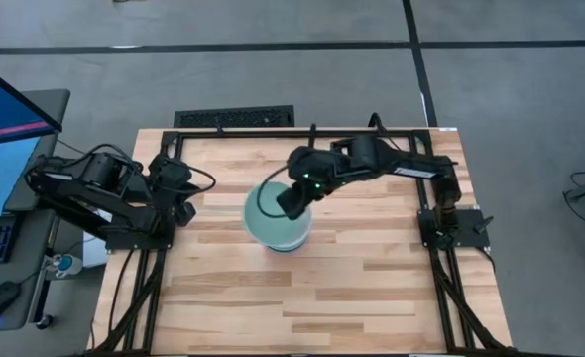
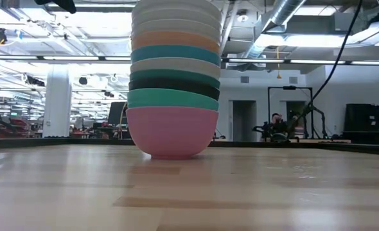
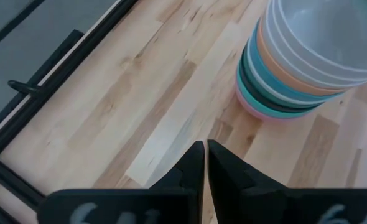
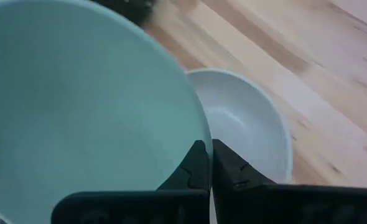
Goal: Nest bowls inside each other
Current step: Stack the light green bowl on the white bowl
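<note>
A tall stack of nested bowls stands mid-table on its pink bottom bowl. Above the pink one come turquoise, black, dark green, white, teal, orange and white bowls, and the top is cut off in the low view. The stack also shows in the left wrist view. My right gripper is shut on a mint green bowl above the stack's top white bowl. My left gripper is shut and empty, parked by the table's left edge. My right gripper pinches the mint green bowl's rim between its two fingers, one inside the bowl and one outside. The fingers come from above, slanting from the table's right. The bowl is tilted over the stack. Whether it touches the white bowl below cannot be told.
A black keyboard lies beyond the table's far edge and a monitor stands to the left. A black frame rail runs along the table's edge. Bare wood spans the near half.
</note>
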